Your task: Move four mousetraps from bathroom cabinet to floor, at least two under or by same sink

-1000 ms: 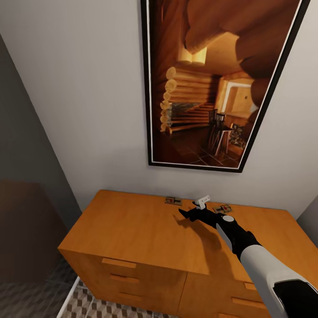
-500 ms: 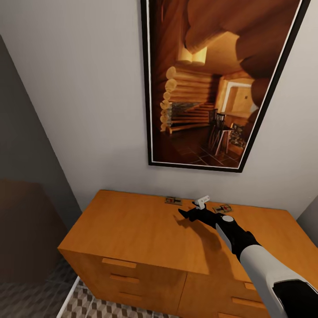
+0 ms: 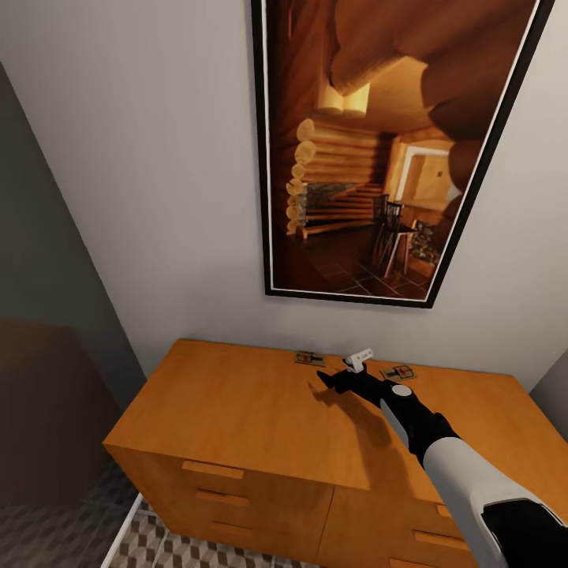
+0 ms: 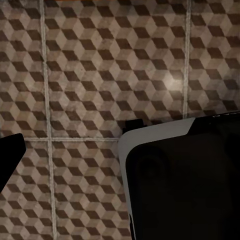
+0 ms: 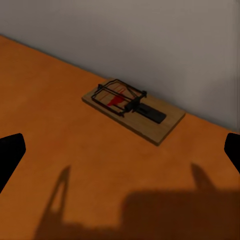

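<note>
- Mousetraps: I see two on the cabinet (image 3: 260, 410) top, both at its back edge near the wall. The left mousetrap (image 3: 309, 359) lies flat just beyond my right gripper (image 3: 339, 372); the right mousetrap (image 3: 397, 372) lies on the far side of the wrist. I cannot locate the other two from these views.
- Left arm: its wrist camera looks straight down on the bathroom floor (image 4: 90, 75), the cube-patterned tiles. One dark fingertip (image 4: 10, 155) shows at the frame edge; I cannot tell from this whether the left fingers are spread or pressed together.
- Target, right wrist view: the left mousetrap (image 5: 134, 111) sits centred ahead, board flat on the wood and skewed to my approach, wire bar and red patch at one end, and close to the wall.
- Right fingers: spread wide and empty, one dark tip (image 5: 9, 152) at each side edge of the wrist view.
- Step in hand, as I judge it: reach forward and lower onto the left mousetrap.
- Advice to myself: roll the wrist so the fingers straddle the board's narrow width; descend slowly, since the board is thin and the tips must nearly graze the cabinet top; mind the wall just behind it.
</note>
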You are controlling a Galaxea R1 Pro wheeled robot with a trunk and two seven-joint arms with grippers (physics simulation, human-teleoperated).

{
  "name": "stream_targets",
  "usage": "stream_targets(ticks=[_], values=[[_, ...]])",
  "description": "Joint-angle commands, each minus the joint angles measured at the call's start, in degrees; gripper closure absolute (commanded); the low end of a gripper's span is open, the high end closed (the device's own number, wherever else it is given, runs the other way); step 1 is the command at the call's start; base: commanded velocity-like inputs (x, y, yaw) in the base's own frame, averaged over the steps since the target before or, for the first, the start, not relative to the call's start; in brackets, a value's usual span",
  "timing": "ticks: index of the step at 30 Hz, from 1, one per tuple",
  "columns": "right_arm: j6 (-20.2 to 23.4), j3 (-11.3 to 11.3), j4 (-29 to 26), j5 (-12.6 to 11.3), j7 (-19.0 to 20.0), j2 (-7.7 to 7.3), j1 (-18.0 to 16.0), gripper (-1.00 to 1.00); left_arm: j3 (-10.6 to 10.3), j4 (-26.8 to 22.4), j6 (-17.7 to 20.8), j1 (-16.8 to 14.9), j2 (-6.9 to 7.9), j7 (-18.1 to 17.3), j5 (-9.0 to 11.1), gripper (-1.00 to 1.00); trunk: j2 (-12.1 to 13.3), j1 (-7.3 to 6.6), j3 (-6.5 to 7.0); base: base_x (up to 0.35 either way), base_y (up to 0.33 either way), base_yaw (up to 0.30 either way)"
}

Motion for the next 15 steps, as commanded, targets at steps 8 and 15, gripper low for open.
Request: stream_targets(ticks=[8, 15], values=[[-0.24, 0.37, 0.06, -0.27, -0.84, 0.16, -0.07, -1.00, -0.48, 0.24, -0.35, -0.09, -0.25, -0.23, 0.56, -1.00, -0.12, 0.03, -0.12, 0.000, 0.000, 0.000], [-0.24, 0.36, 0.06, -0.26, -1.53, 0.85, -0.07, -1.00, -0.48, 0.24, -0.35, -0.09, -0.28, -0.23, 0.55, -1.00, -0.12, 0.03, -0.12, 0.000, 0.000, 0.000]])
